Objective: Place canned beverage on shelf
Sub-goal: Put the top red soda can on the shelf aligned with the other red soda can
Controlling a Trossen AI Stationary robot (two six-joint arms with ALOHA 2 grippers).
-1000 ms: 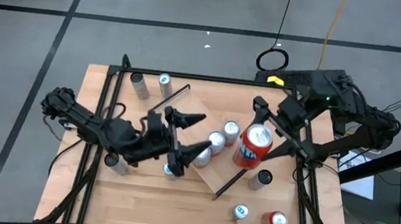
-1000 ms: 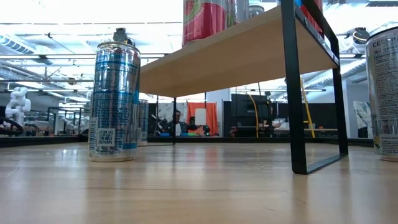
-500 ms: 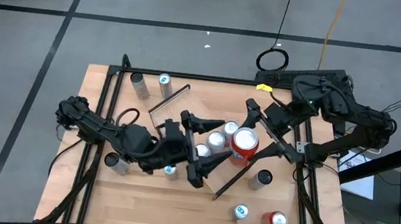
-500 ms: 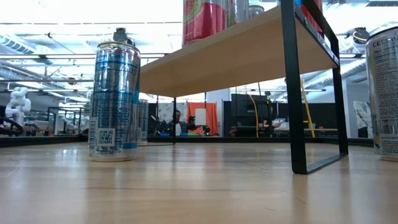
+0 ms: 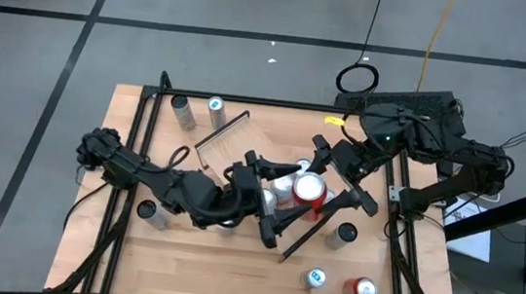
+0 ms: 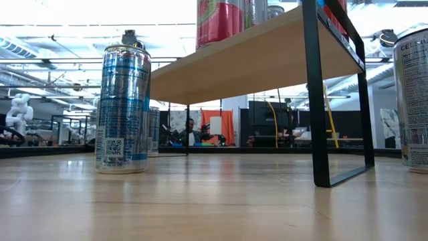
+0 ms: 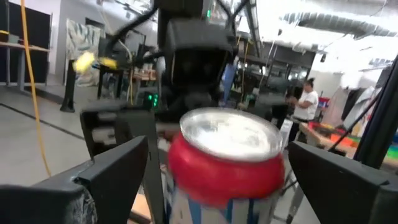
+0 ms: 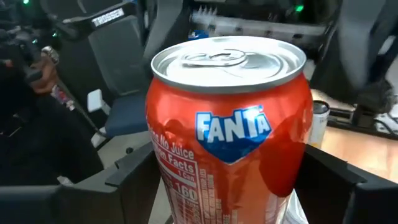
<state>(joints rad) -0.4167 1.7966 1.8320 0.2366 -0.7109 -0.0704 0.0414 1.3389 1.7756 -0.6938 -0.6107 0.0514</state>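
My right gripper point(image 5: 318, 182) is shut on a red Fanta can point(image 5: 306, 192) over the right end of the shelf point(image 5: 244, 140), a light-wood board with black end rails. Whether the can stands on the board, I cannot tell. My left gripper point(image 5: 276, 193) is open just left of the can, its fingers wide apart on either side of it and not touching it, as the left wrist view point(image 7: 227, 155) shows. Several silver-topped cans point(image 5: 284, 183) stand on the shelf beside the red can. My right gripper pinches the red can's lower side wall point(image 8: 165, 186) between its two fingers, one on each opposite side. The fingers come from the table's far right, slanting down. The can stands upright in the hold, its silver top point(image 8: 229, 57) up.
Loose cans stand on the tabletop at the far left point(image 5: 183, 111), near left point(image 5: 148, 211) and near right point(image 5: 342, 234), point(image 5: 362, 291). The low view shows the shelf's underside point(image 6: 254, 60), its black rail point(image 6: 314, 100) and a blue-silver can point(image 6: 122, 107).
My right gripper has carried the red can down and toward the table's left, over the shelf's right end, keeping it upright. My left gripper, still open, has moved toward the table's right until its fingers flank the can.
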